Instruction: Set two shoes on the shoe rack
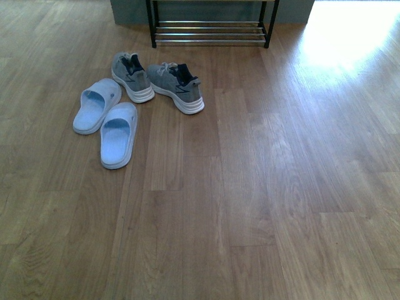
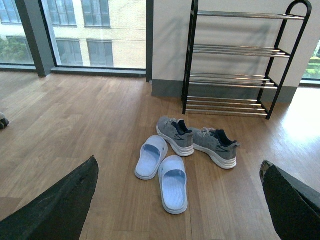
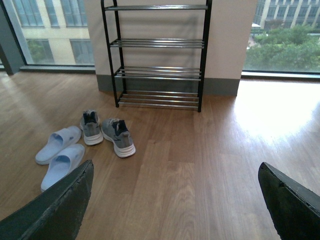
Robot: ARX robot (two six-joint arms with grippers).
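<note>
Empty, spread-wide left end effector [image 2: 178, 162], right end effector [image 3: 176, 165]; pale slides [image 1: 119, 134] beside grey sneakers [image 1: 178, 86] before rack [image 1: 152, 25].

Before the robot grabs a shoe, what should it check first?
1. Both shoes upright on the floor, the left grey sneaker and the right grey sneaker: ok.
2. Shoe rack shelves free of shoes: ok.
3. Left tool open and empty: ok.
4. Right tool open and empty: ok.
5. Floor between the sneakers and the rack bare: ok.
6. Pale blue slide clear of the left grey sneaker: cannot tell, they lie very close.
</note>
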